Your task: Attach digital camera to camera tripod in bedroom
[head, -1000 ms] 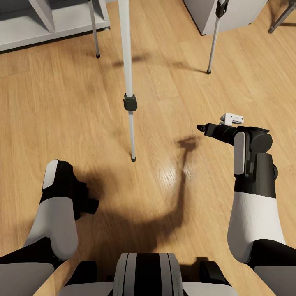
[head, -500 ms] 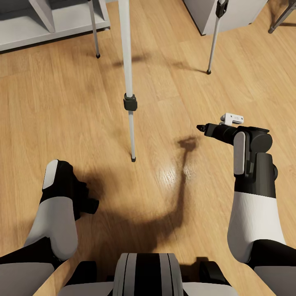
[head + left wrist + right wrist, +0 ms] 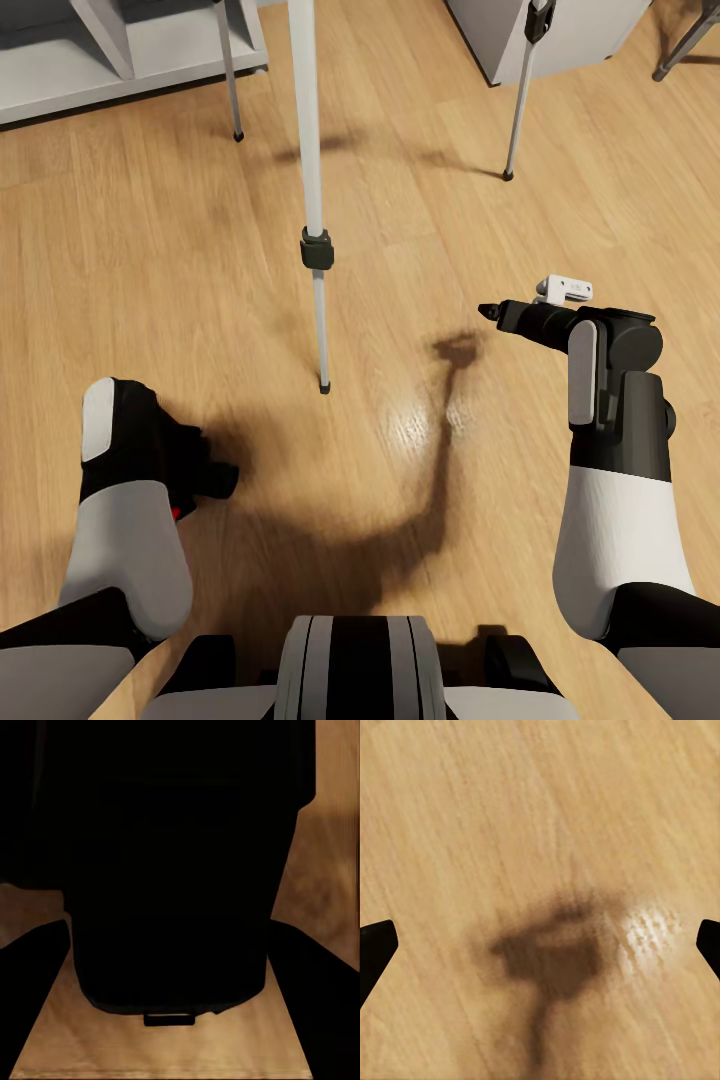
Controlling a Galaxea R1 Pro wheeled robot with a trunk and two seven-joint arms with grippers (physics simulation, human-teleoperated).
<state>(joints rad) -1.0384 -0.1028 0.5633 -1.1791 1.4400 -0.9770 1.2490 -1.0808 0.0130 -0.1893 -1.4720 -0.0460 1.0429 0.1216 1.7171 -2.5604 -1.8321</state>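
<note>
The camera tripod stands ahead on the wood floor. Its near silver leg point(image 3: 317, 300) carries a black collar point(image 3: 315, 248), and two more legs point(image 3: 229, 70) point(image 3: 519, 100) spread behind. Low on the left of the head view, my left gripper point(image 3: 203, 472) is shut on the digital camera point(image 3: 215, 485), a black body with a small red dot beside my wrist. The left wrist view has the dark camera point(image 3: 172, 870) wedged between both fingers point(image 3: 30, 967). My right gripper point(image 3: 492, 312) is open and empty, hovering over bare floor right of the near leg, its fingertips point(image 3: 375, 945) far apart.
White cube shelving point(image 3: 100, 60) sits at the back left and a grey cabinet point(image 3: 560, 30) at the back right. A dark furniture leg point(image 3: 685, 40) crosses the top right corner. My base point(image 3: 360, 670) is at the bottom edge.
My left arm has shifted slightly left and turned, so the camera's red dot now shows. The right arm and the tripod have not moved.
</note>
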